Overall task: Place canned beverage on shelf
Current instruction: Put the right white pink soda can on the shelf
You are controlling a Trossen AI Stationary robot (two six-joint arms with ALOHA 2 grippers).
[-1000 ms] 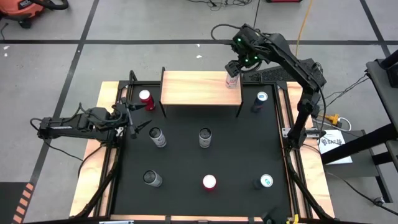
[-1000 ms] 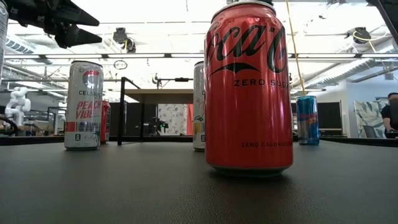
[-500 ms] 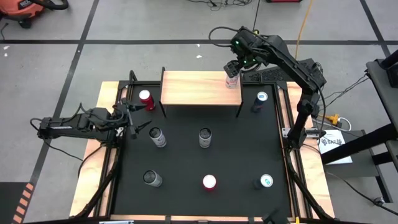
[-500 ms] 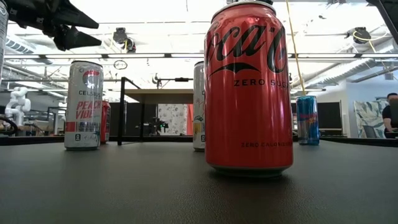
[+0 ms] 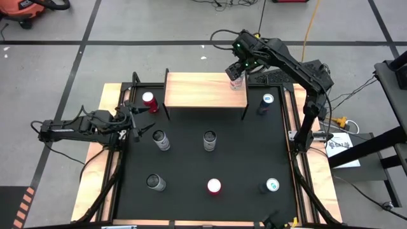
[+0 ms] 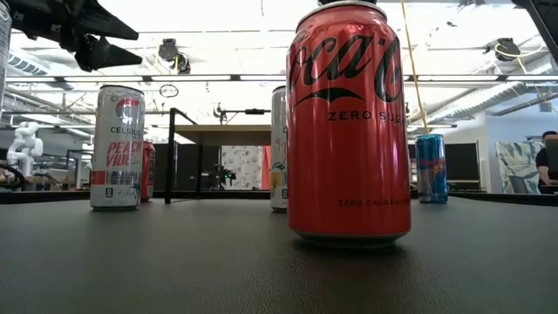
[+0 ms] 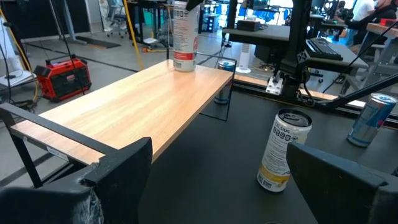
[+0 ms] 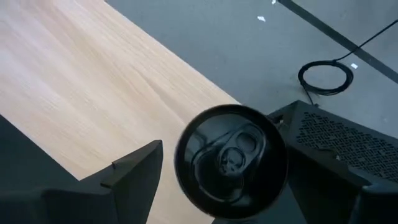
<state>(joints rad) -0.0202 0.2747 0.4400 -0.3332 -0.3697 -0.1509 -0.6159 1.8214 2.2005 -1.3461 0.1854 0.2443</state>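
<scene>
A white canned beverage with a red band (image 5: 237, 83) stands upright on its base at the far right corner of the wood-topped shelf (image 5: 203, 89). My right gripper (image 5: 238, 69) hovers open over it, one finger on each side of the can's top (image 8: 230, 158), with a gap showing beside the finger (image 8: 140, 168). In the left wrist view the can (image 7: 185, 37) stands at the shelf's (image 7: 137, 99) far end. My left gripper (image 5: 141, 124) waits open at the mat's left edge, holding nothing.
Several more cans stand on the black mat: a red one (image 5: 149, 100) left of the shelf, a blue one (image 5: 266, 102) right of it, two (image 5: 161, 140) (image 5: 209, 140) mid-mat, and three along the near side, among them a red cola can (image 6: 349, 122). The shelf's left part is bare.
</scene>
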